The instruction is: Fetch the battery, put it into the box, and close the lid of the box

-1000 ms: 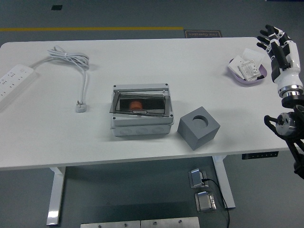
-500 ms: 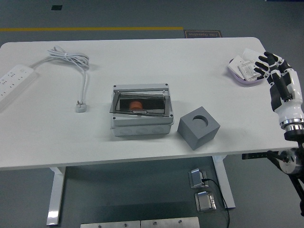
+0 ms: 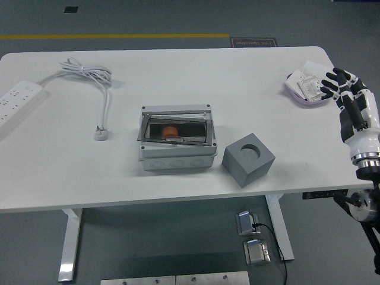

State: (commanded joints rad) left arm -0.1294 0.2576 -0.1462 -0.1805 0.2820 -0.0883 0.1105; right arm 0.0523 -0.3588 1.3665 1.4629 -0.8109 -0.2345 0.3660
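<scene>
A: Right hand (image 3: pixel 350 98) has drifted toward the table's front since a sec ago; it's at about the same height as before. Box, cube, cable — none shifted.

B: Fingers?

A: Fingers (image 3: pixel 333 75) spread, black-tipped, white segmented back, holding nothing. Tips point up-left, just beside the bowl (image 3: pixel 295 90), not clearly touching it.

B: Bowl looks like?

A: Shallow, round, pale purple, w/ white paper packets (image 3: pixel 310 83) piled in it, right next to the fingertips.

B: Battery?

A: Small orange rounded thing (image 3: pixel 170 130) inside the box (image 3: pixel 176 154), seen thru the lid. Well away from the fingers, far to their left & a bit nearer the table's front.

B: Box & lid?

A: Box is rectangular grey plastic, screw bosses at corners, round knock-out marks on the front wall. Lid (image 3: pixel 177 130) is dark tinted see-thru panel lying over the opening, slightly skewed; can't tell if latched.

B: Anything else?

A: Matte grey cube (image 3: pixel 248 160) w/ a round hole in top, just right of box, between box & hand. Far left: white power strip (image 3: pixel 18 99), plus coiled white cable (image 3: pixel 95 80) ending in a plug (image 3: pixel 101 133). Table (image 3: pixel 249 77) smooth, white.
</scene>
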